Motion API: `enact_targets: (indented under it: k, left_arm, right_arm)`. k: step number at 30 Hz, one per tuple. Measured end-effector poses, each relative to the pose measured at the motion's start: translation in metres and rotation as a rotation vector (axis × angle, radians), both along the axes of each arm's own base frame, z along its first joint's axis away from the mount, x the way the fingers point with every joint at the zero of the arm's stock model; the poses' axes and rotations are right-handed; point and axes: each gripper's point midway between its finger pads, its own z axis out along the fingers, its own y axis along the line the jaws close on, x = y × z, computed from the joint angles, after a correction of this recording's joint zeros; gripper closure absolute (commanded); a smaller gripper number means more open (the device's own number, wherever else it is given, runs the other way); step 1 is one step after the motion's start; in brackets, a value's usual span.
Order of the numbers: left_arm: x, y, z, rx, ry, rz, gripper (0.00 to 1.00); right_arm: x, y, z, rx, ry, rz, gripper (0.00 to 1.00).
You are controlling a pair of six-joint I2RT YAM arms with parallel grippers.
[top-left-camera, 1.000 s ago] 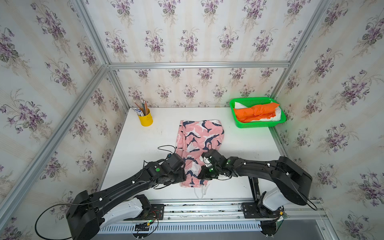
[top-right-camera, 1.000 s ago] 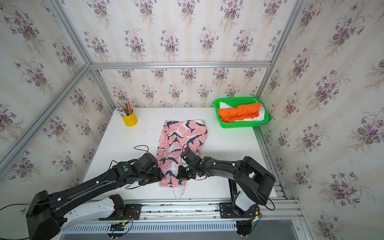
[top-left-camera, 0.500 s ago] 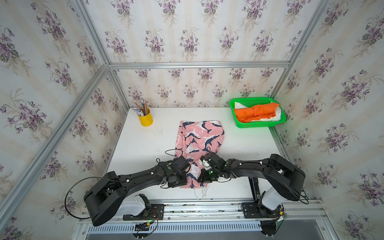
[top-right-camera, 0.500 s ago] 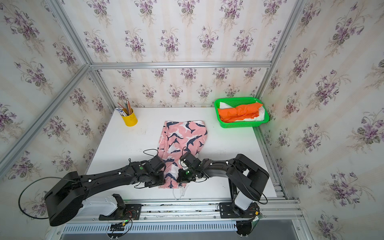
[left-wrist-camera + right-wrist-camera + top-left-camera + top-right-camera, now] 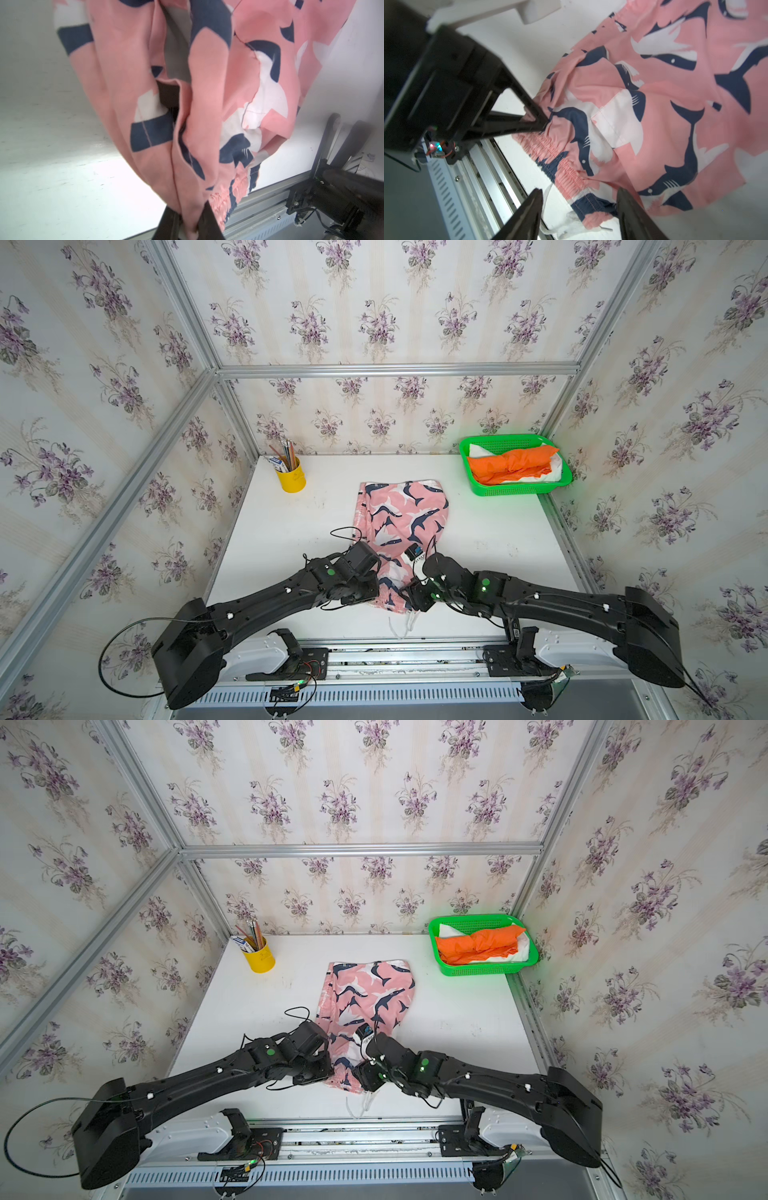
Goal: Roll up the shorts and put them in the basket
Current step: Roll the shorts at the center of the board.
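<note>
- Top views, both: pink shark shorts (image 5: pixel 401 522) lie mid-frame; orange shorts (image 5: pixel 511 464) sit in the basket (image 5: pixel 515 489), upper right.
- Left wrist: left gripper (image 5: pixel 189 224) is clenched on the shorts beside the waistband (image 5: pixel 232 191), bottom centre.
- Right wrist: right gripper (image 5: pixel 579 212), jaws parted, sits astride the waistband corner, lower centre. Rolling seems about to start; next it should clamp.

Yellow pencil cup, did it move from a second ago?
No. The yellow pencil cup sits in the same spot by the table's far corner, just as far from the green basket.
</note>
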Motion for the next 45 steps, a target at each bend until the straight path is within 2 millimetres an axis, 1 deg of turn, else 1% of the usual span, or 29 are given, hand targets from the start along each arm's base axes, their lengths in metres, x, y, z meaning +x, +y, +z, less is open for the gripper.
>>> enact_targets:
  k: [2, 3, 4, 6, 10, 14, 16, 19, 22, 24, 25, 26, 27, 28, 30, 31, 33, 35, 36, 38, 40, 41, 43, 45]
  left_arm:
    - [-0.001, 0.0, 0.001, -0.008, 0.014, 0.009, 0.86]
    - [-0.002, -0.002, 0.003, -0.018, 0.02, 0.01, 0.85]
    - [-0.003, -0.003, 0.004, -0.026, 0.025, 0.013, 0.84]
    - [-0.004, -0.004, 0.006, -0.044, 0.033, 0.019, 0.84]
    - [-0.004, -0.007, 0.013, -0.069, 0.033, 0.026, 0.83]
    - [-0.005, -0.008, 0.014, -0.078, 0.04, 0.029, 0.83]
    - [-0.006, -0.009, 0.014, -0.081, 0.043, 0.027, 0.83]
    - [-0.007, -0.008, 0.014, -0.085, 0.048, 0.028, 0.82]
    - [-0.009, -0.005, 0.011, -0.088, 0.054, 0.038, 0.81]
    - [-0.011, -0.003, 0.008, -0.088, 0.061, 0.047, 0.81]
    - [-0.012, -0.001, 0.006, -0.09, 0.066, 0.052, 0.81]
    - [-0.012, 0.0, 0.005, -0.093, 0.067, 0.055, 0.8]
    - [-0.013, 0.0, 0.005, -0.098, 0.065, 0.056, 0.8]
    - [-0.013, -0.001, 0.005, -0.108, 0.064, 0.058, 0.79]
    - [-0.012, -0.004, 0.008, -0.133, 0.058, 0.057, 0.75]
    - [-0.011, -0.004, 0.008, -0.138, 0.054, 0.058, 0.69]
    - [-0.011, -0.003, 0.007, -0.133, 0.058, 0.063, 0.64]
    - [-0.011, 0.003, 0.009, -0.11, 0.057, 0.072, 0.63]
    - [-0.01, 0.006, 0.013, -0.096, 0.045, 0.074, 0.63]
    - [-0.006, 0.015, 0.028, -0.071, -0.004, 0.08, 0.63]
    - [0.002, 0.026, 0.047, -0.038, -0.074, 0.095, 0.62]
    - [0.004, 0.032, 0.052, -0.019, -0.1, 0.105, 0.62]
    - [0.007, 0.047, 0.056, 0.024, -0.132, 0.123, 0.63]
    - [0.006, 0.063, 0.052, 0.075, -0.139, 0.141, 0.63]
  right_arm:
    - [-0.014, 0.004, 0.002, -0.007, -0.125, 0.076, 0.33]
    - [-0.026, 0.009, 0.0, -0.006, -0.179, 0.136, 0.28]
    - [-0.033, 0.012, -0.003, -0.012, -0.221, 0.171, 0.24]
    - [-0.04, 0.018, -0.01, -0.04, -0.313, 0.216, 0.2]
    - [-0.038, 0.036, -0.026, -0.112, -0.472, 0.232, 0.18]
    - [-0.024, 0.049, -0.037, -0.177, -0.604, 0.217, 0.17]
    - [-0.02, 0.053, -0.043, -0.207, -0.652, 0.216, 0.19]
    - [-0.01, 0.051, -0.052, -0.274, -0.728, 0.197, 0.24]
    - [0.0, 0.041, -0.052, -0.32, -0.797, 0.154, 0.29]
    - [0.005, 0.034, -0.051, -0.347, -0.831, 0.133, 0.39]
    - [0.007, 0.032, -0.05, -0.357, -0.844, 0.126, 0.46]
    - [0.008, 0.029, -0.047, -0.362, -0.855, 0.119, 0.6]
    - [0.008, 0.028, -0.043, -0.358, -0.858, 0.112, 0.79]
    - [0.008, 0.027, -0.038, -0.353, -0.859, 0.109, 0.9]
    - [0.007, 0.025, -0.029, -0.334, -0.855, 0.11, 1.0]
    - [0.006, 0.024, -0.026, -0.325, -0.85, 0.113, 1.0]
    - [0.003, 0.022, -0.025, -0.331, -0.834, 0.139, 1.0]
    - [-0.001, 0.024, -0.027, -0.342, -0.806, 0.175, 1.0]
    - [-0.003, 0.027, -0.028, -0.341, -0.783, 0.197, 1.0]
    - [-0.007, 0.032, -0.028, -0.333, -0.731, 0.229, 1.0]
    - [-0.012, 0.038, -0.03, -0.321, -0.655, 0.27, 1.0]
    - [-0.013, 0.04, -0.031, -0.316, -0.618, 0.286, 1.0]
    - [-0.014, 0.047, -0.032, -0.294, -0.504, 0.332, 1.0]
    - [-0.014, 0.054, -0.033, -0.266, -0.394, 0.367, 1.0]
